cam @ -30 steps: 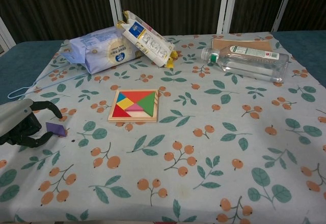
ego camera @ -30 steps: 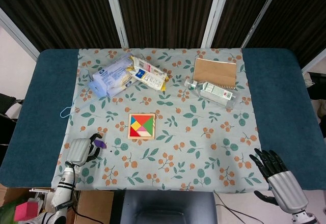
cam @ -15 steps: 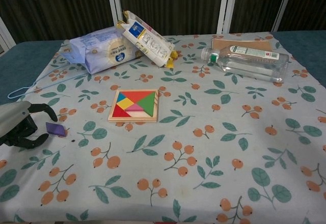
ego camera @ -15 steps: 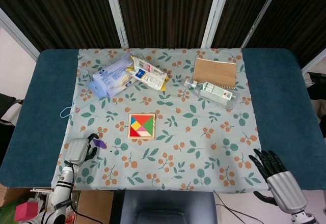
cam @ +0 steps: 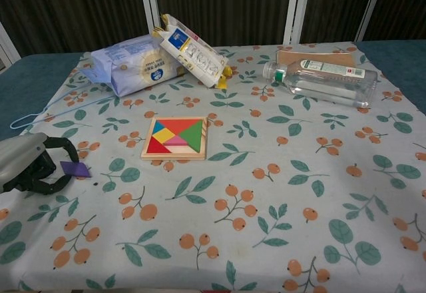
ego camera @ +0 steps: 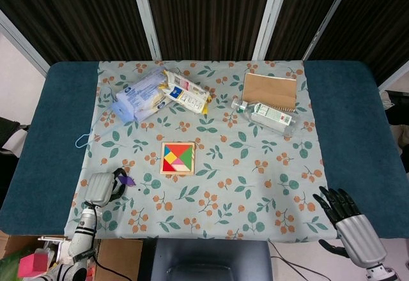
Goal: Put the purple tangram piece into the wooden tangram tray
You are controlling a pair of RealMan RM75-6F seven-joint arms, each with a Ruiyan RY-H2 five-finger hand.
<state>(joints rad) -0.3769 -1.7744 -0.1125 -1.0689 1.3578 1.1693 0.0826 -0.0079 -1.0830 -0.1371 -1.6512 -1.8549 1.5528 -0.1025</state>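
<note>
The purple tangram piece [cam: 77, 170] lies low over the flowered cloth at the front left, also seen in the head view [ego camera: 128, 181]. My left hand [cam: 30, 166] [ego camera: 101, 188] curls its dark fingers [cam: 65, 148] around the piece's left end, one fingertip above it and one below, pinching it. The wooden tangram tray [cam: 175, 138] [ego camera: 177, 158] sits mid-table to the right of the piece, filled with coloured pieces. My right hand [ego camera: 348, 220] hangs past the table's front right edge with its fingers spread and nothing in it.
A wipes pack [cam: 130, 63] and a snack bag [cam: 194, 52] lie at the back left. A clear bottle [cam: 323, 78] lies on its side next to a brown board [ego camera: 270, 90] at the back right. A blue cord [ego camera: 82, 139] loops off the cloth's left edge.
The left hand's fingers drew back slightly, then closed in onto the purple piece, which shifted a little to the right. The right hand stayed still.
</note>
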